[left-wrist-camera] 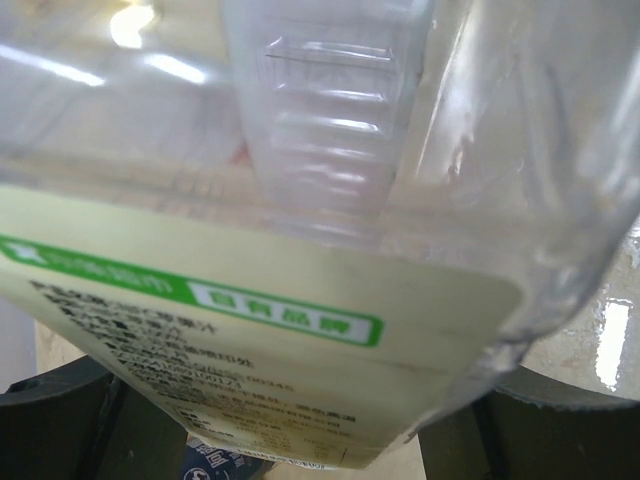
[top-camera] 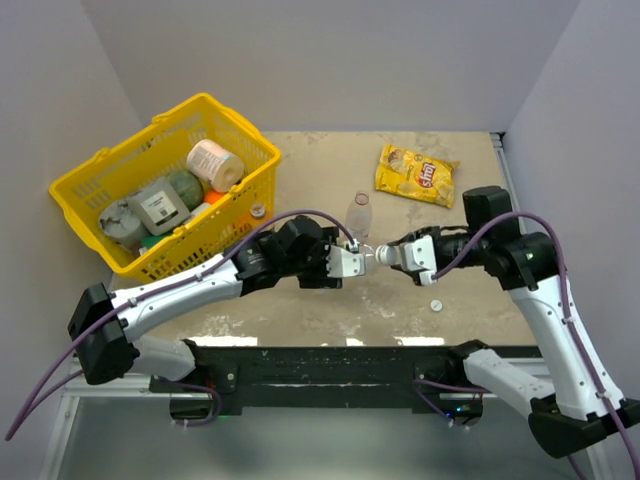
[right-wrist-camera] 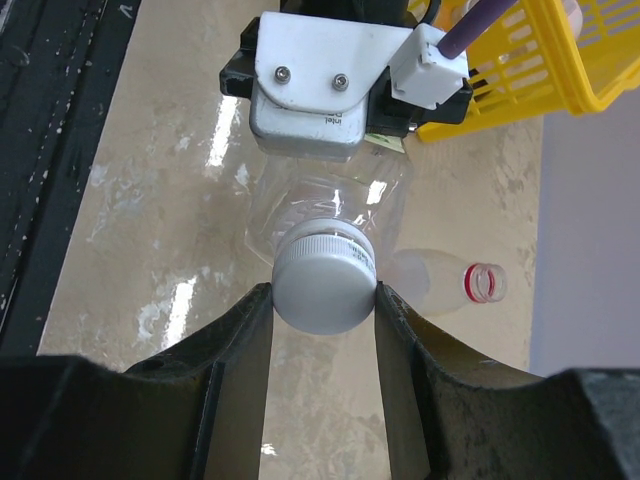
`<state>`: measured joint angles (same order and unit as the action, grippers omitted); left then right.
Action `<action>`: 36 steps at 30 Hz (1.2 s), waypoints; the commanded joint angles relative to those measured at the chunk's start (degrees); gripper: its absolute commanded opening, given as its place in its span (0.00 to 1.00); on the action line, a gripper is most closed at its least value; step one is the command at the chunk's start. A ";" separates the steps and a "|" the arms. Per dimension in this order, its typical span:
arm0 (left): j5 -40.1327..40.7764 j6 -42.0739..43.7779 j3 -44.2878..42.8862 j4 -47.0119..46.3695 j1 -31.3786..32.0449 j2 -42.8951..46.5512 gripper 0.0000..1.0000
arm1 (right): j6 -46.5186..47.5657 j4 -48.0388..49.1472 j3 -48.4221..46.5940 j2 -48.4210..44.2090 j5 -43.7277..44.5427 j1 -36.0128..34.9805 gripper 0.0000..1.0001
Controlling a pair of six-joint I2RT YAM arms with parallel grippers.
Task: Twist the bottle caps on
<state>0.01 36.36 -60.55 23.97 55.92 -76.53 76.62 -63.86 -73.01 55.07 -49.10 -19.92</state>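
The left gripper (top-camera: 356, 260) is clamped on the clear plastic bottle with a pale label (left-wrist-camera: 420, 180) and holds it tilted above the middle of the table. The right gripper (top-camera: 390, 254) pinches the white round ribbed screw cap (right-wrist-camera: 323, 290), which sits on this bottle's neck. For a good turn the cap should sit straight on the thread, with no sideways push and a firm left grip. Another small white plastic cap (top-camera: 437, 304) lies near, to the right
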 commanded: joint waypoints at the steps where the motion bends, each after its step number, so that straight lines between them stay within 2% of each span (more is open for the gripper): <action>1: -0.54 3.45 -1.15 -5.77 1.30 1.56 0.00 | -1.90 0.30 -0.90 2.23 0.67 -0.64 0.29; 8: 4.29 3.90 -0.44 -9.98 1.47 0.86 0.00 | -19.10 5.57 -2.57 6.54 0.67 -0.82 0.27; 12: 11.57 -3.19 -2.37 -12.27 1.56 -0.46 0.00 | -31.08 11.47 -1.61 5.66 3.57 -1.08 0.26; 17: 6.06 -5.95 -4.22 -8.94 1.56 0.33 0.00 | -37.06 17.53 3.57 0.22 6.12 -1.61 0.25; 19: 8.59 -5.34 -3.26 -9.98 1.82 0.42 0.00 | -38.47 16.40 3.41 0.65 6.39 -1.87 0.25; 22: 12.20 -4.11 -1.94 -12.53 1.74 0.68 0.00 | -46.11 15.61 2.18 3.63 7.09 -1.79 0.25; 26: 14.75 -2.26 -2.20 -15.26 2.26 0.24 0.00 | -57.68 14.55 -0.63 8.55 3.14 -1.79 0.24; 28: 15.89 0.28 -1.41 -16.49 2.61 0.42 0.00 | -59.04 12.46 -2.21 11.81 0.25 -1.79 0.23; 32: 19.93 1.87 -0.97 -20.18 2.96 -0.02 0.00 | -73.93 17.09 -2.22 14.36 3.48 -1.79 0.22; 36: 23.97 7.21 -0.27 -23.08 3.84 -0.46 0.00 | -86.17 16.57 -1.87 18.40 -2.64 -1.79 0.22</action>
<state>24.64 38.28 -58.89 20.51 56.71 -77.91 8.82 -49.15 -74.81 69.73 -42.19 -20.05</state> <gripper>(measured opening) 0.772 0.442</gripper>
